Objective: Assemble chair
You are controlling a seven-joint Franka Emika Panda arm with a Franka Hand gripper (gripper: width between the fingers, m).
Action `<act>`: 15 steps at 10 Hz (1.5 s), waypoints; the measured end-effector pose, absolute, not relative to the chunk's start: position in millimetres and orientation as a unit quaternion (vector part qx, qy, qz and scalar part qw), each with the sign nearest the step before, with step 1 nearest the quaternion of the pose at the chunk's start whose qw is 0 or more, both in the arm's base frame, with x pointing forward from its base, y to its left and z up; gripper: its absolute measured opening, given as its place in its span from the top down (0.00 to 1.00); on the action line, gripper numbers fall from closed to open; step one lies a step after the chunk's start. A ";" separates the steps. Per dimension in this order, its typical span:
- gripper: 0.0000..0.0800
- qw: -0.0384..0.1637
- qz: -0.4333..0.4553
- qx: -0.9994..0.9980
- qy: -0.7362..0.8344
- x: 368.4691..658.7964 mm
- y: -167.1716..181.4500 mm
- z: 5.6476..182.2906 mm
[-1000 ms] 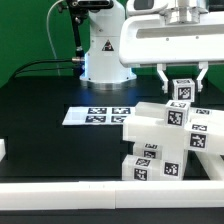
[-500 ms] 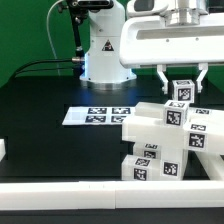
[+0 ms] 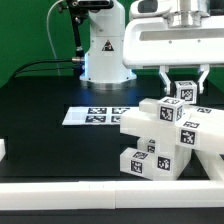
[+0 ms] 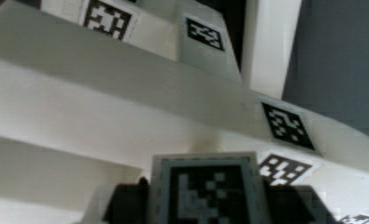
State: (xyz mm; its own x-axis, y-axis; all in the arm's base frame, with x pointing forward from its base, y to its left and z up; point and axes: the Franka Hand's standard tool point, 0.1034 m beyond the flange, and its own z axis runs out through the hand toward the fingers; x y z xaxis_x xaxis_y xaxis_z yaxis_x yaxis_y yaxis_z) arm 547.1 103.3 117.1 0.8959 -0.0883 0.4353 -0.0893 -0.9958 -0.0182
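The gripper (image 3: pixel 183 84) hangs tilted with its two fingers pinching a small tagged white block (image 3: pixel 186 92) that tops the chair (image 3: pixel 165 135); the wrist view shows that block (image 4: pixel 209 186) squeezed between dark finger pads. The chair, a cluster of chunky white tagged blocks, sits tilted on the black table (image 3: pixel 50 95), just beyond the plain white border rail (image 3: pixel 70 190). The marker board (image 3: pixel 96 115) lies flat beside the chair, toward the exterior view's left.

chair (image 3: pixel 165 140) right of marker board (image 3: pixel 98 116), behind border rail (image 3: pixel 100 195)
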 end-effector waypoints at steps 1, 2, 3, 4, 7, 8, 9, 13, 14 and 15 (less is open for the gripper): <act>0.64 0.001 0.230 0.972 -0.043 548.2 104.5 116.7; 0.64 0.002 0.241 0.970 -0.041 550.4 105.2 116.4; 0.64 0.004 0.249 0.968 -0.037 551.1 106.4 112.7; 0.64 0.005 0.260 0.965 -0.032 553.3 106.5 112.7; 0.64 0.006 0.261 0.965 -0.031 553.8 105.3 112.8; 0.41 0.007 0.261 0.965 -0.030 553.8 105.2 112.8; 0.24 0.007 0.261 0.965 -0.029 553.8 105.2 112.8; 0.19 0.006 0.172 0.984 -0.044 561.1 101.4 120.8; 0.19 0.007 0.130 0.990 -0.054 565.7 97.8 124.5; 0.19 0.009 0.096 0.993 -0.062 567.4 92.2 124.5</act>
State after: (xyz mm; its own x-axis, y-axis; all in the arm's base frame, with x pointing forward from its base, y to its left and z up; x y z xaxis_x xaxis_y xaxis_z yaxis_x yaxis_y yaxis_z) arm 567.4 92.2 124.5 0.9739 -0.1212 0.1918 -0.1248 -0.9922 0.0069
